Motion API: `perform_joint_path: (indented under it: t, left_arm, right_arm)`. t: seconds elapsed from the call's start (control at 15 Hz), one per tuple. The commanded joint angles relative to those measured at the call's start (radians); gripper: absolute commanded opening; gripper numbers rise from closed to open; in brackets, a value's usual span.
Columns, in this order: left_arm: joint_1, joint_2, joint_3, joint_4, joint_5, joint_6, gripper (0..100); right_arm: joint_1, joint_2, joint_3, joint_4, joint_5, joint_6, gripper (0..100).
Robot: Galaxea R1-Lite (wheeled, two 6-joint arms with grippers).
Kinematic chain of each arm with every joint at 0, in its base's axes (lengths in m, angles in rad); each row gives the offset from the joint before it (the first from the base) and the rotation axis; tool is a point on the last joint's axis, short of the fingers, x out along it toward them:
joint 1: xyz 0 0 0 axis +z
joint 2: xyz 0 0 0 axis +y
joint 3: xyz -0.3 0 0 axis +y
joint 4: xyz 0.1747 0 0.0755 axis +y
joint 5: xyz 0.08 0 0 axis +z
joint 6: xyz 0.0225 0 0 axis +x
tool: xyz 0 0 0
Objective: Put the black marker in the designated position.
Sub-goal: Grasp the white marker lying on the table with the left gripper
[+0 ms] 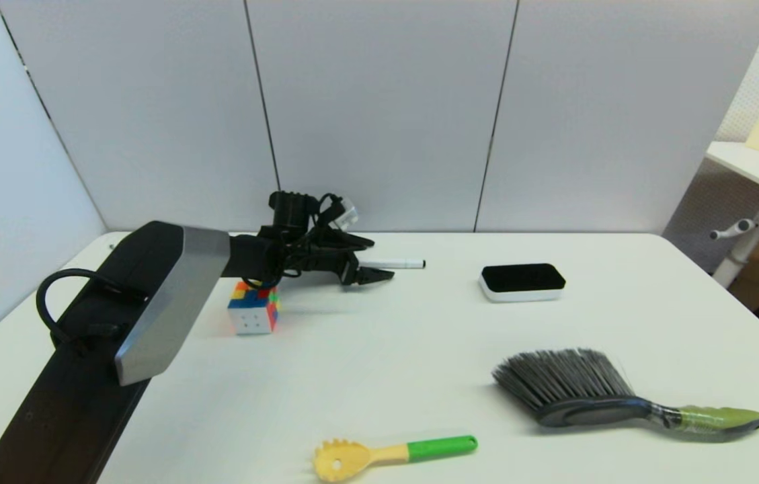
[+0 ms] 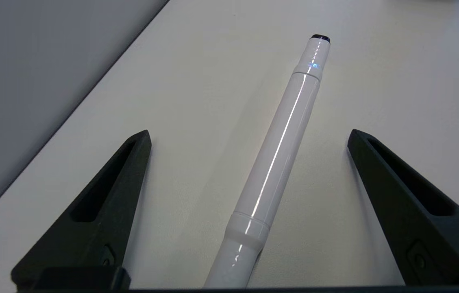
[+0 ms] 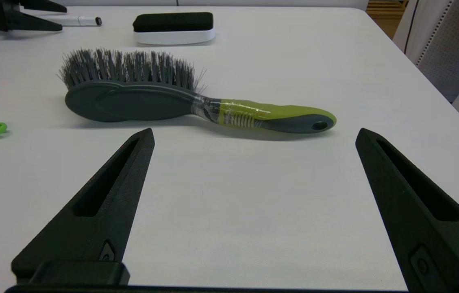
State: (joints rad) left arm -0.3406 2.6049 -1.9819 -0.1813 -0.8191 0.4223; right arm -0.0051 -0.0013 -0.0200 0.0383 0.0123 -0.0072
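Note:
The black marker (image 1: 396,263) lies flat on the white table near the back, its white barrel ending in a small black plug that points right. In the left wrist view the marker (image 2: 278,150) runs lengthwise between my left gripper's fingers, and its near end is hidden under the gripper. My left gripper (image 1: 379,259) (image 2: 249,133) is open, low over the table, with one finger on each side of the barrel and neither touching it. My right gripper (image 3: 254,132) is open over bare table at the front right, out of the head view. No marked designated position shows.
A white eraser block with a black top (image 1: 522,282) sits right of the marker. A grey brush with a green handle (image 1: 594,396) lies front right. A colour cube (image 1: 255,308) stands under my left arm. A yellow and green pasta spoon (image 1: 392,454) lies at the front. Partition walls (image 1: 379,114) close the back.

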Motion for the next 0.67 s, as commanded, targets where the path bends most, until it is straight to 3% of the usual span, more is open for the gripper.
perform_joint_path:
  t: [0.07,0.47,0.53,0.67]
  left_arm:
    - [-0.001,0.007,0.000,-0.004,-0.005,0.003,100]
    - [0.000,0.006,0.000,-0.009,-0.005,0.003,100]
    - [0.000,0.004,0.000,-0.009,-0.005,0.004,0]
    - [0.000,0.003,0.000,-0.007,-0.005,0.006,0]
  right_arm:
    - [-0.001,-0.002,0.000,0.000,0.000,0.000,100]
    - [0.001,-0.002,0.000,0.000,0.000,0.000,100]
    - [0.001,-0.002,0.000,0.000,0.000,0.000,100]
    - [0.001,0.001,0.000,0.000,0.000,0.000,100]
